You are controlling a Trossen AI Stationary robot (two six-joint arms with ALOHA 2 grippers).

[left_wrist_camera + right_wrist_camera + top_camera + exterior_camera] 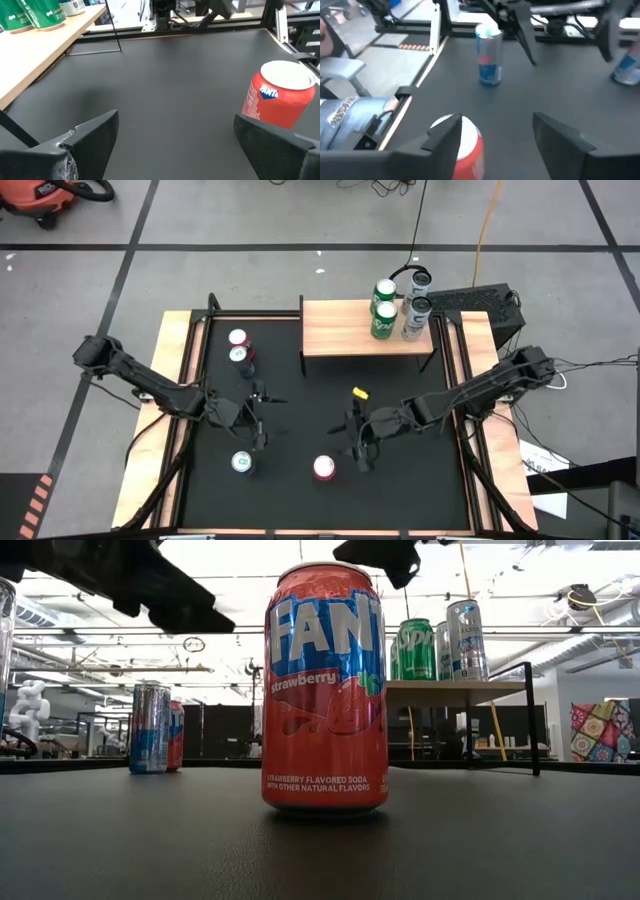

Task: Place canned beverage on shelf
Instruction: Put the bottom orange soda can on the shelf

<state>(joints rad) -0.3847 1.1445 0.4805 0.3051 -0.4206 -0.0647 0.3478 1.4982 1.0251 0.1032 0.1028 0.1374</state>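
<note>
Lining up on the red strawberry can [324, 469], I have it standing upright near the front edge of the black desk [300, 395], well apart from the shelf [340, 330] at the back. My right tool [362, 448] hovers just beside it with its jaws parted and empty — the wrist view shows the can off toward one finger, not between them. So the step in hand is the approach. Next I would need to centre the jaws around the can before closing. My left tool [258, 426] waits wide open and empty over the desk's left half, near a silver can [242, 463]. Four cans [399, 304] already crowd the shelf's right end — the left looks free.
</note>
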